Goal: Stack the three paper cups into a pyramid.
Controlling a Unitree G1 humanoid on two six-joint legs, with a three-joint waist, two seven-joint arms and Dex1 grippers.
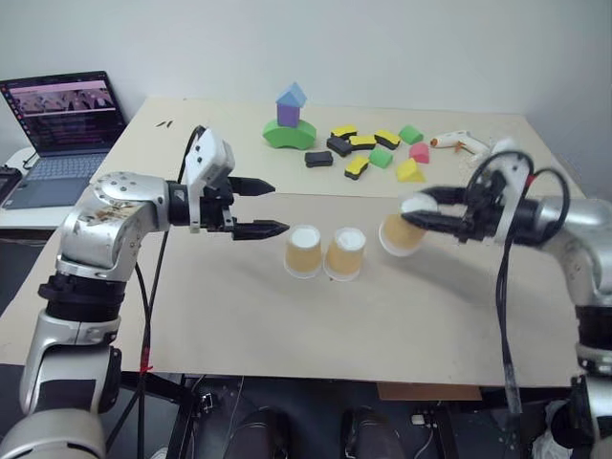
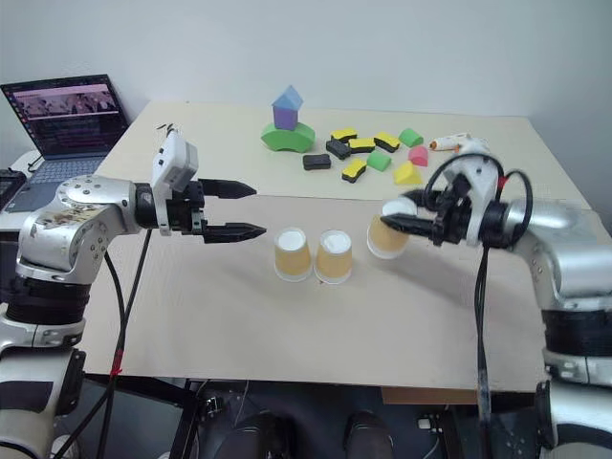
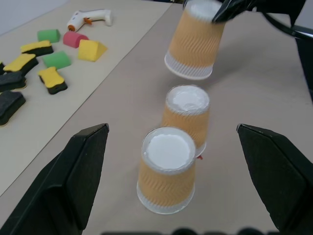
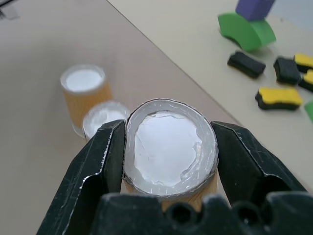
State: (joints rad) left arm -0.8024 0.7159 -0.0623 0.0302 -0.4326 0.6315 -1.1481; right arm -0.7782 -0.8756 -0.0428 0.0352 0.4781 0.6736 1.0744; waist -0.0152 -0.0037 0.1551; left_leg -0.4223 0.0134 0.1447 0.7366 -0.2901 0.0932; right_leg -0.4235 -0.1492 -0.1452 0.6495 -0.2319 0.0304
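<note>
Left eye view: my right gripper pinches one paper cup, lifted clear of the worktop and tilted, white base up toward the jaws. The two base cups, left base cup and right base cup, stand upside down, side by side, touching or almost so. The held cup hangs just right of that pair and a bit higher, so the placement turns on carrying it left, over the seam between the two bases; I judge it needs levelling too. My right arm has the cup; my left gripper hovers with jaws spread, empty, just left of the pair, pointing at it. Right eye view: same layout, nothing new. Left wrist view: my spread fingers frame the pair in a line running away from me, the held cup above and beyond the farther one, rim down and slanted. Right wrist view: jaws pressed on the held cup's sides just below its white base, the pair lying past it on the worktop. Counts: three paper cups, two down and one in the air, pyramid not yet built. Also a block tower, a scatter of loose foam blocks, one glue gun, one laptop.
</note>
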